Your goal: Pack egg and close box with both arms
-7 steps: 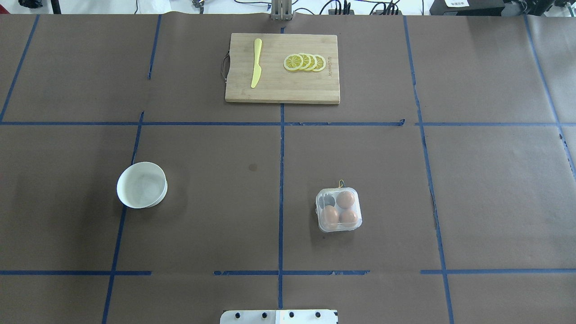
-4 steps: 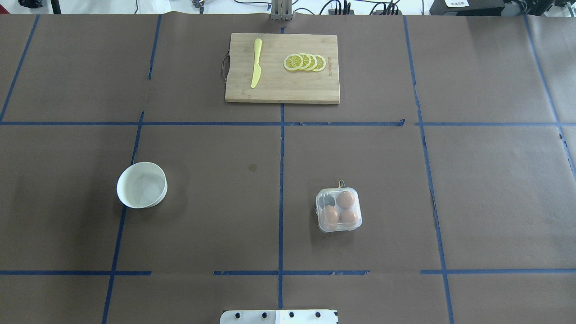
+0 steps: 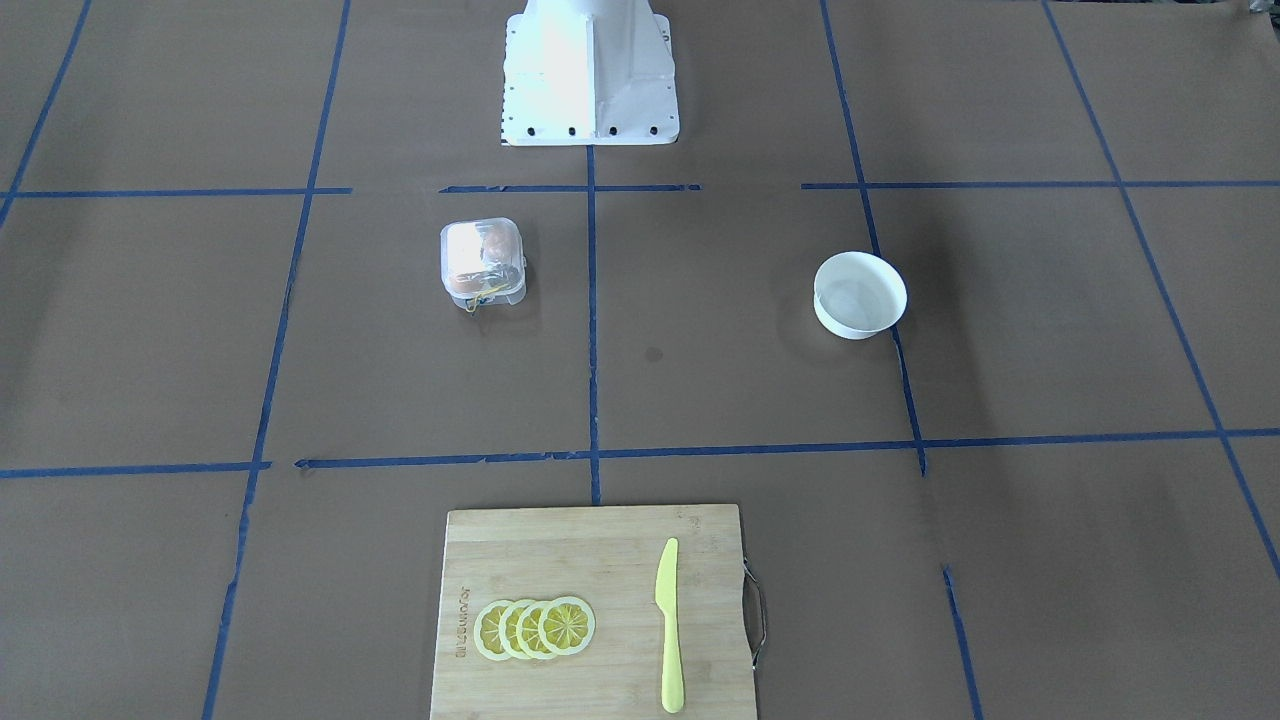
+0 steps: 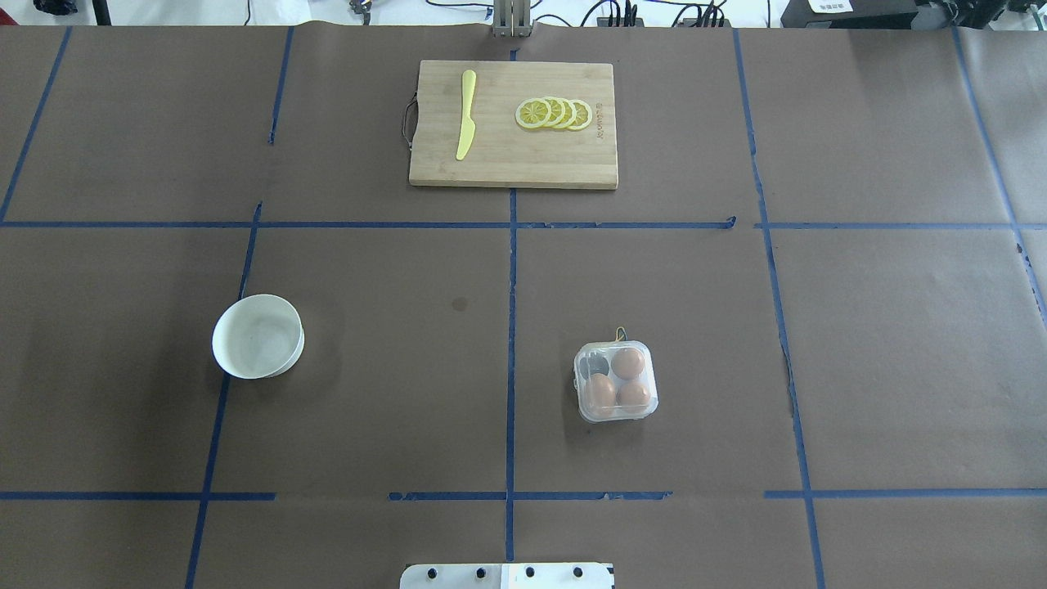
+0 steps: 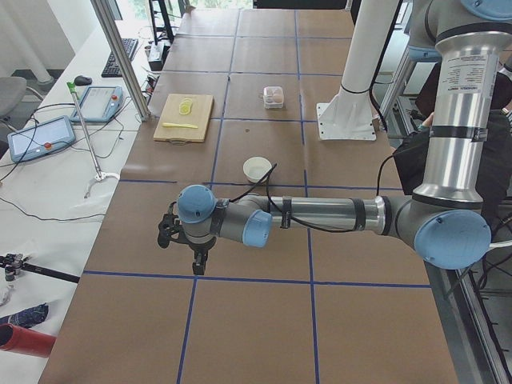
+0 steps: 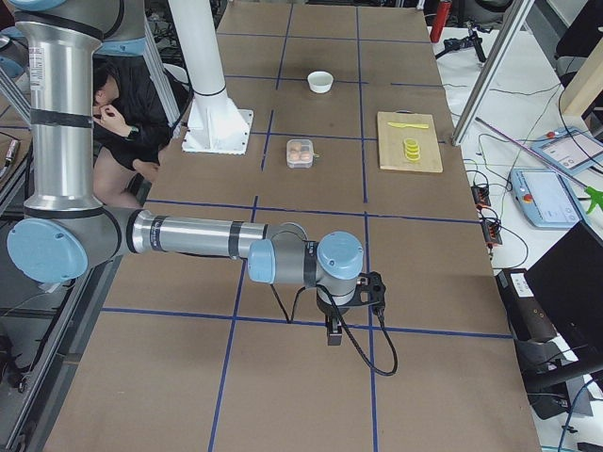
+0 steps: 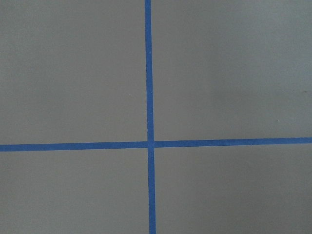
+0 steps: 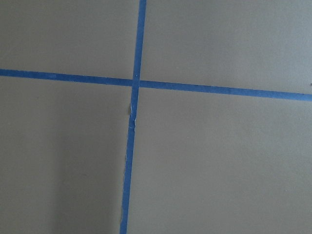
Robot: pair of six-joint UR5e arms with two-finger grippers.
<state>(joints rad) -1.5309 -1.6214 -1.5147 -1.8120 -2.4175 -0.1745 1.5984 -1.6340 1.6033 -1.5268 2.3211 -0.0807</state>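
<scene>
The clear plastic box point(image 4: 615, 381) stands right of the table's middle, its lid seemingly down over it. It holds three orange-brown eggs point(image 4: 628, 362), and its far-left cup looks empty. A yellow string point(image 4: 620, 334) hangs at its far edge. The box also shows in the front-facing view point(image 3: 482, 262). No loose egg is in sight. My left gripper point(image 5: 198, 262) hangs over the table's left end, far from the box. My right gripper point(image 6: 332, 331) hangs over the right end. I cannot tell whether either is open or shut. Both wrist views show only brown paper and blue tape.
An empty white bowl point(image 4: 258, 336) stands left of centre. A wooden cutting board point(image 4: 514, 168) with a yellow knife point(image 4: 466, 114) and lemon slices point(image 4: 554, 113) lies at the far middle. The white base block point(image 3: 590, 75) stands at the robot's edge.
</scene>
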